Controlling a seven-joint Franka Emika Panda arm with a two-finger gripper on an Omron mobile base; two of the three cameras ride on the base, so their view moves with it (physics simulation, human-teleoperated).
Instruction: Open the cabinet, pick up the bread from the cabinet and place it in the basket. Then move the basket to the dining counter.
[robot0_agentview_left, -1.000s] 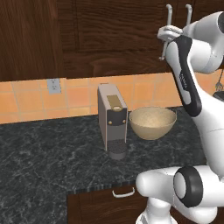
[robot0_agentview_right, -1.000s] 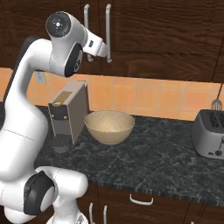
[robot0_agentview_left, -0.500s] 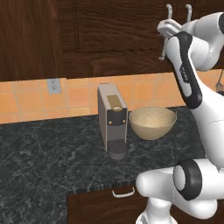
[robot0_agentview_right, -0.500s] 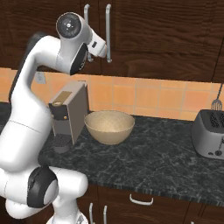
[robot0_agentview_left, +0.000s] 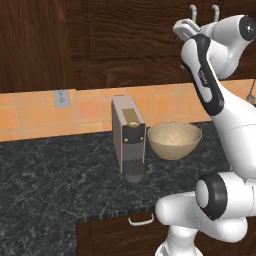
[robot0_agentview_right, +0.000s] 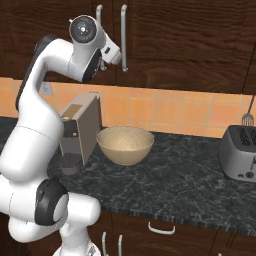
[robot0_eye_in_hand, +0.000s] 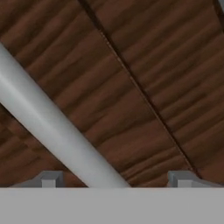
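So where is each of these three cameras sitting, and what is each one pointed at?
Left base view: behind the arm to its left, looking over the black counter at the coffee machine, basket and cabinet; the arm rises at right.
Right base view: behind to its right, same scene plus a toaster; arm at left.
Hand view: on the hand, close against a cabinet door and its pale handle, which passes between the fingertips.
Both base views share basket, coffee machine and handles.

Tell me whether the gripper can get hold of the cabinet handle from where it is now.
Probably yes. In the hand view the handle runs between the two fingertips, with the jaws apart and nothing between them and the cabinet door.
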